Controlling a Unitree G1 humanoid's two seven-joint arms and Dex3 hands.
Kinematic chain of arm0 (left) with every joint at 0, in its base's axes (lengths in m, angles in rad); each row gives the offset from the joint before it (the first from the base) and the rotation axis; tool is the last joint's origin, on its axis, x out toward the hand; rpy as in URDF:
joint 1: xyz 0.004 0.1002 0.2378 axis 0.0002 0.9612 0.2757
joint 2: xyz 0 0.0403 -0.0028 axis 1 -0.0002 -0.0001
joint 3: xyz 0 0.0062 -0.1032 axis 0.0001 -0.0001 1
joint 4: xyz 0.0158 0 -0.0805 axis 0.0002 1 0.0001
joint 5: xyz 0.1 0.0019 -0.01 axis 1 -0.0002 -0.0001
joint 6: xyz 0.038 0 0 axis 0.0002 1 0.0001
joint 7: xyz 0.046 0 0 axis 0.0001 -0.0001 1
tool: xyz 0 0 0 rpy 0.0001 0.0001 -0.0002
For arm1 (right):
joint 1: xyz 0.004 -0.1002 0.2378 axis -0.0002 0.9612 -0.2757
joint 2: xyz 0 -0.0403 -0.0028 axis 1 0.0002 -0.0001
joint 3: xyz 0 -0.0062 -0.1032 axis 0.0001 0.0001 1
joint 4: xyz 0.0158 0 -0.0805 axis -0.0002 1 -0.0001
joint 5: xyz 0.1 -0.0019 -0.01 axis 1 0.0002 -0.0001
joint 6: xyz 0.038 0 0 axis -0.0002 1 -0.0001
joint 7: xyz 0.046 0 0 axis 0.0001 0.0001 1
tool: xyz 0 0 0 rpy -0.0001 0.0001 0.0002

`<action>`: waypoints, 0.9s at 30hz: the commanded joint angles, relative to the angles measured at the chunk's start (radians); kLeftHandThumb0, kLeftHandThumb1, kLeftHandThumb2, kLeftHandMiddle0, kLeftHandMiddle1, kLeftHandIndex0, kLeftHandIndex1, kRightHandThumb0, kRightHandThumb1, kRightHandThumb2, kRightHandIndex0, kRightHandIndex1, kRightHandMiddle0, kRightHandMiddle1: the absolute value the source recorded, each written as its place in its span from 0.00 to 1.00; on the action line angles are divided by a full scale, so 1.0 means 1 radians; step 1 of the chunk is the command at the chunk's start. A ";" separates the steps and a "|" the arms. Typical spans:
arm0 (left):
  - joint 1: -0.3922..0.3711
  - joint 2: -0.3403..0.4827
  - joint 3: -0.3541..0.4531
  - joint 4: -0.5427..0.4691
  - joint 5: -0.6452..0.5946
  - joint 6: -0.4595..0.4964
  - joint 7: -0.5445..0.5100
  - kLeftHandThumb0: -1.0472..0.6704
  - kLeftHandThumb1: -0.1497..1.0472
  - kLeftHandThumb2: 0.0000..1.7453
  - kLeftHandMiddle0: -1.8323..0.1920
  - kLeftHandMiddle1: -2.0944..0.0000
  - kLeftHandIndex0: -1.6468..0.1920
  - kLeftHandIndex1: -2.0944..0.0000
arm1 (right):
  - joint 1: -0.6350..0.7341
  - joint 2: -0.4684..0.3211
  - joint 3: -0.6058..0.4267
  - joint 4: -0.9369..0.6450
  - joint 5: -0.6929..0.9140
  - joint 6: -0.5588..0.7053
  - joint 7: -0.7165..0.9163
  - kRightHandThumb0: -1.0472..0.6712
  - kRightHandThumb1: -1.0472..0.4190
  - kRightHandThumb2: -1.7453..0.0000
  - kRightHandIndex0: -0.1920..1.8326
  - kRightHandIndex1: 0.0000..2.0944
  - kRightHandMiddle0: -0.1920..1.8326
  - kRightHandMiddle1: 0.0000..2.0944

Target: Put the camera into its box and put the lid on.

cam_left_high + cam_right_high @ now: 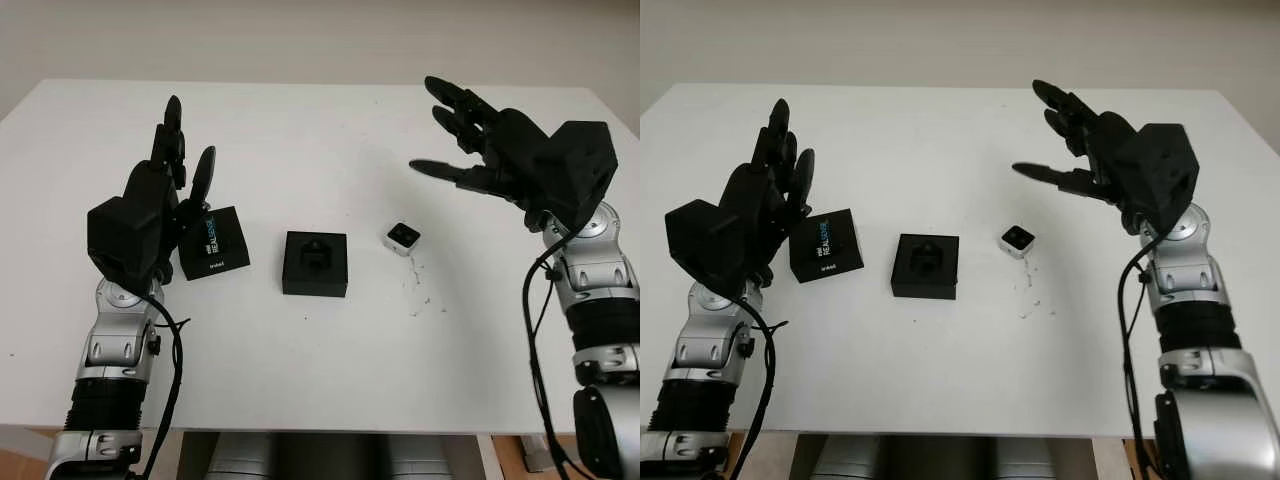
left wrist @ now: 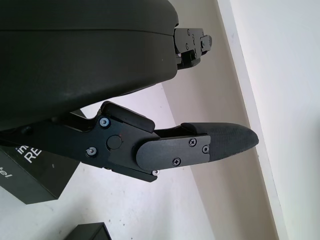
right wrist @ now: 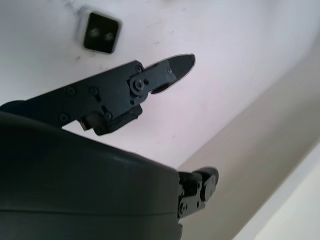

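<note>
left eye view: camera lies beside box, seemingly apart.

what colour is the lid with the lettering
Black lid with white and blue lettering, clearest in the left eye view.

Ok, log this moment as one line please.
camera: on table, loose | box: open, empty | lid: beside left robot hand | right robot hand: open, above table
</note>
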 commanded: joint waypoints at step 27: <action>0.022 0.016 -0.001 -0.054 0.001 0.048 -0.024 0.15 1.00 0.30 0.97 0.97 0.95 0.97 | -0.155 -0.185 0.308 0.120 -0.407 -0.323 0.002 0.51 0.15 0.97 0.27 0.04 0.30 0.04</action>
